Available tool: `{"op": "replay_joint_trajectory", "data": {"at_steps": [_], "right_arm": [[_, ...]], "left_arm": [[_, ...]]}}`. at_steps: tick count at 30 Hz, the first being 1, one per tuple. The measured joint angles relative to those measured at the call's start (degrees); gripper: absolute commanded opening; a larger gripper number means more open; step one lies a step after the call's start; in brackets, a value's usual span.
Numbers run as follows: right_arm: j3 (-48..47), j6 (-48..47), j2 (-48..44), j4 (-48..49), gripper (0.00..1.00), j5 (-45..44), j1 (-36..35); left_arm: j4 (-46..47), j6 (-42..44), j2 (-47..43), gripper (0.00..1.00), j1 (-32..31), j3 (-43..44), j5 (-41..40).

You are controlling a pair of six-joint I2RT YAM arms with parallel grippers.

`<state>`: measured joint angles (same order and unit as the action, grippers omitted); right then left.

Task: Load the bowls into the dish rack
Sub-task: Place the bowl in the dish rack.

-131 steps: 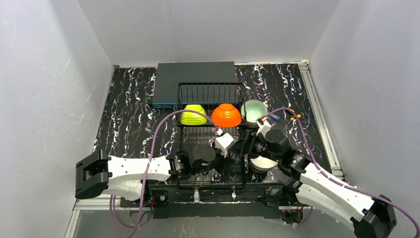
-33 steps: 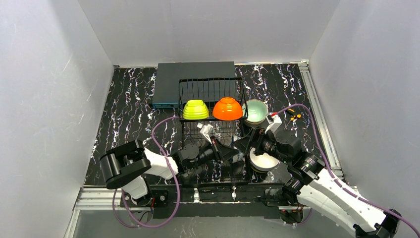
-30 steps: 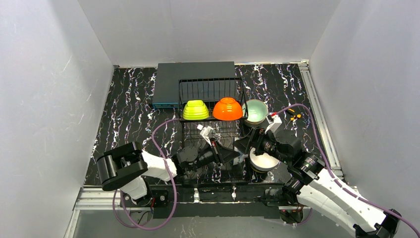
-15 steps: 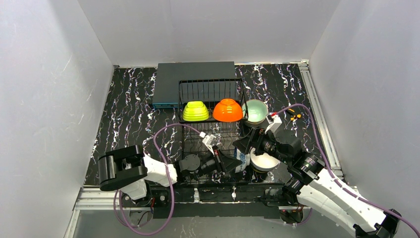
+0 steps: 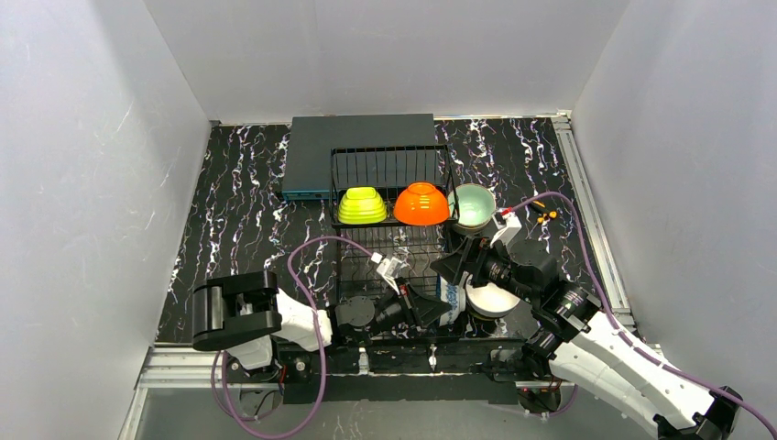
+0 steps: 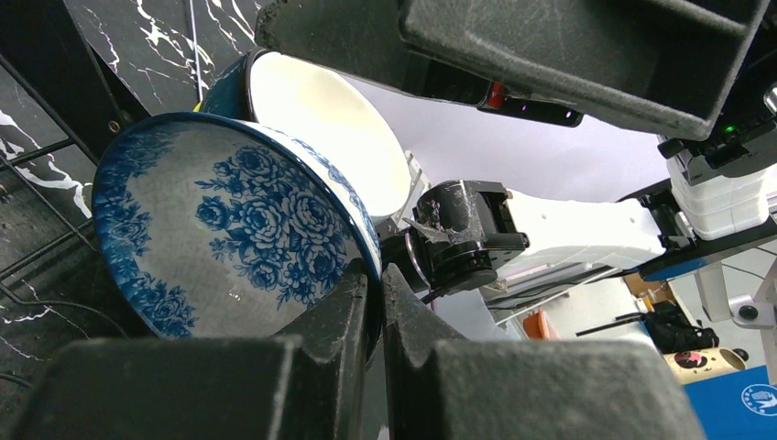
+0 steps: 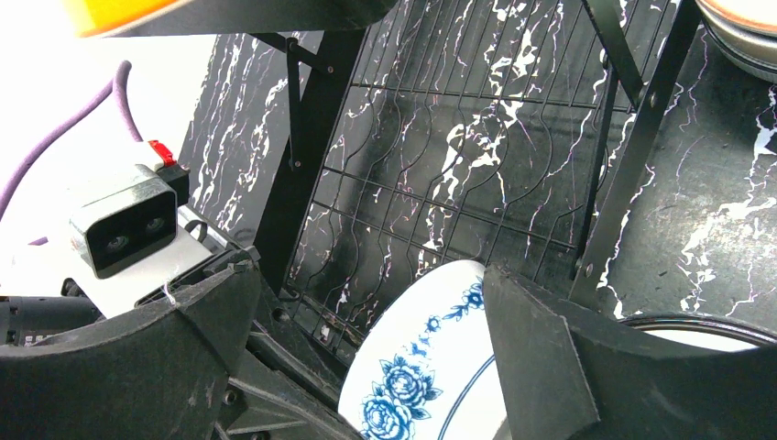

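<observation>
Left gripper (image 6: pixel 374 275) was clamped on the rim of the floral bowl (image 6: pixel 238 229), tipped on edge at the rack's (image 5: pixel 385 252) near right corner, right gripper (image 7: pixel 371 275) sat just past it with jaws wide apart, and the lime bowl (image 5: pixel 359 203) and orange bowl (image 5: pixel 421 203) were up on the rack's back tier.

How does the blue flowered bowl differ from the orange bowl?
The blue flowered bowl is white with blue roses; the orange bowl is plain. The flowered bowl stands tilted on edge; the orange bowl lies mouth down on the dish rack's back tier. The left gripper pinches the flowered bowl's rim; nothing holds the orange bowl. Both are round.
</observation>
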<state>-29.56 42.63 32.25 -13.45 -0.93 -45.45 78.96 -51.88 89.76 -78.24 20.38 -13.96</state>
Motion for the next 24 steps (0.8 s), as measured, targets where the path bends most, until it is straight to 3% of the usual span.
{"op": "replay_joint_trajectory", "data": {"at_steps": [24], "right_arm": [[0.0,0.0,0.1,0.0,0.99,0.0,0.0]], "left_arm": [[5.4,-7.6,5.9,0.0,-0.4,1.7,-5.3]]}}
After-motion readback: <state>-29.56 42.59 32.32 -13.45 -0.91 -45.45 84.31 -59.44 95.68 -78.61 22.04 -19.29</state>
